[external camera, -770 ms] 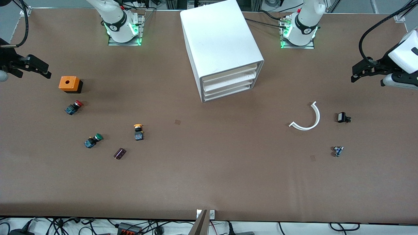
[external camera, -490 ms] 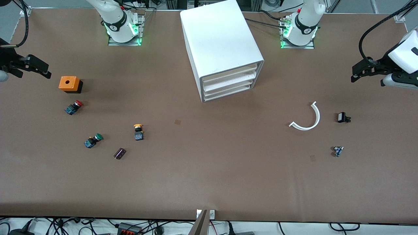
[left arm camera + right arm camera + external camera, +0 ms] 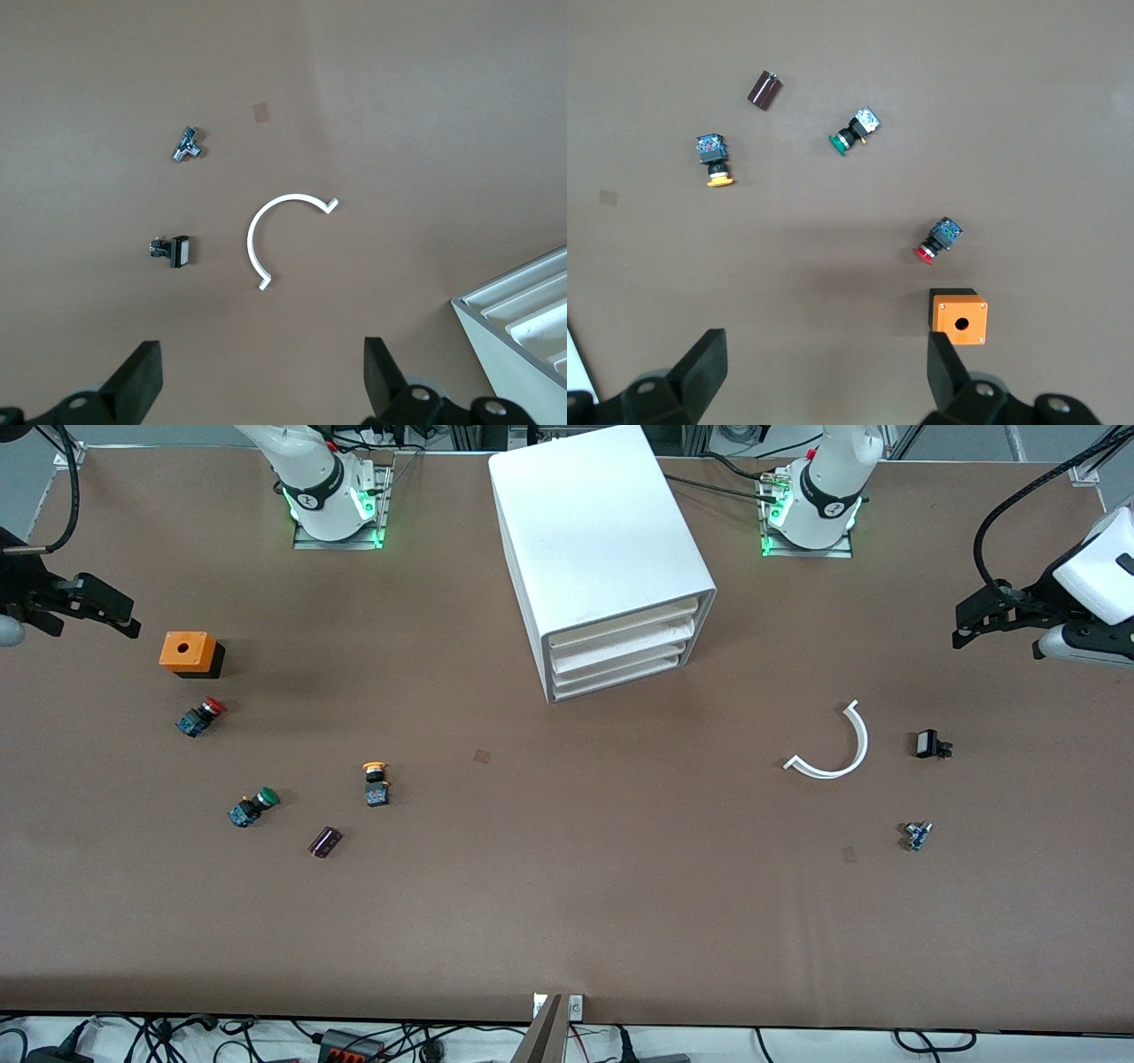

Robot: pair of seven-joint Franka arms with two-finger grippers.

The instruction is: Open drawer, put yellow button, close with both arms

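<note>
Nothing of the task is done yet: the drawer [image 3: 620, 622], uppermost of three in the white cabinet [image 3: 594, 522], sits flush and closed; the yellow button [image 3: 376, 782] lies on its side on the table [image 3: 567, 921], toward the right arm's end and nearer the front camera than the cabinet, between the green-capped button [image 3: 252, 807] and the cabinet's front.

The left gripper [image 3: 979, 622] hangs over its own end of the table, fingers spread wide and empty; the right gripper [image 3: 89, 607] hangs over the other end beside the orange box [image 3: 188, 653], likewise spread and empty; both arms wait.

The step in hand, as I judge it, is opening the drawer; the tray fronts are shallow and closely stacked, so a finger should catch only the top lip and pull straight out along the cabinet's skewed axis; the light cabinet may slide, so the second arm could steady it.

The front view alone shows all three drawer fronts and both grippers; the right wrist view shows the yellow button [image 3: 715, 163] cap-outward, well apart from the red-capped button [image 3: 939, 241] and the dark capacitor [image 3: 765, 89]; the left wrist view shows only a corner of the cabinet [image 3: 523, 323], plus the white curved strip [image 3: 270, 235] and two small parts, none wanted here.
</note>
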